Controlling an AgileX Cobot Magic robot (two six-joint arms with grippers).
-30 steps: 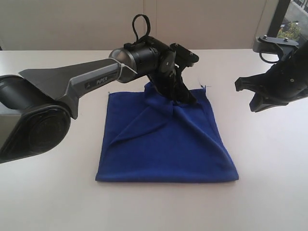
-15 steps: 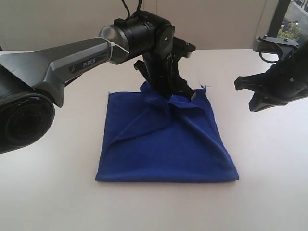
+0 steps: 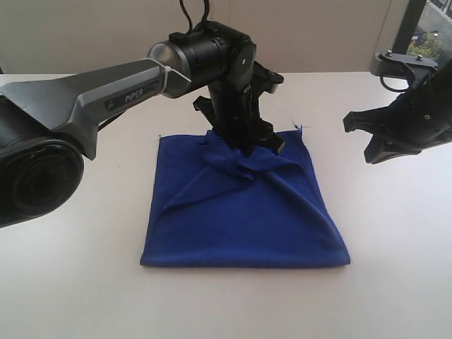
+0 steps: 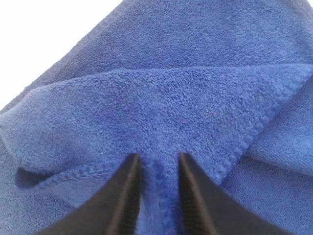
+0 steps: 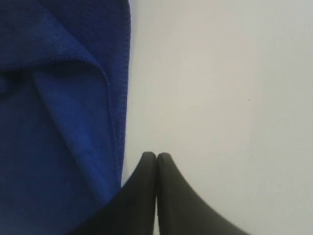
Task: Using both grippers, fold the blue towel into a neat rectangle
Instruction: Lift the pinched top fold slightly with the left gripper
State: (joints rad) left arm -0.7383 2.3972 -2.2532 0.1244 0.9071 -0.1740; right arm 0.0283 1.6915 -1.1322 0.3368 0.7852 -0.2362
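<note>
The blue towel (image 3: 240, 212) lies on the white table, roughly square, with creases running up to a bunched peak at its far edge. My left gripper (image 3: 248, 150) points down onto that peak. In the left wrist view its jaws (image 4: 159, 159) stand a little apart with a ridge of the towel (image 4: 171, 98) lying loose between them, beside a hemmed fold. My right gripper (image 3: 364, 141) hangs over the table to the right of the towel. In the right wrist view it (image 5: 156, 155) is shut on nothing, next to the hemmed edge of the towel (image 5: 58, 122).
The white table (image 3: 388, 247) stretches bare around the towel on all sides. A pale wall stands behind it, and a window shows at the far right corner (image 3: 431, 35).
The left gripper has turned, and the towel's raised peak has sunk lower. The right arm has not moved.
</note>
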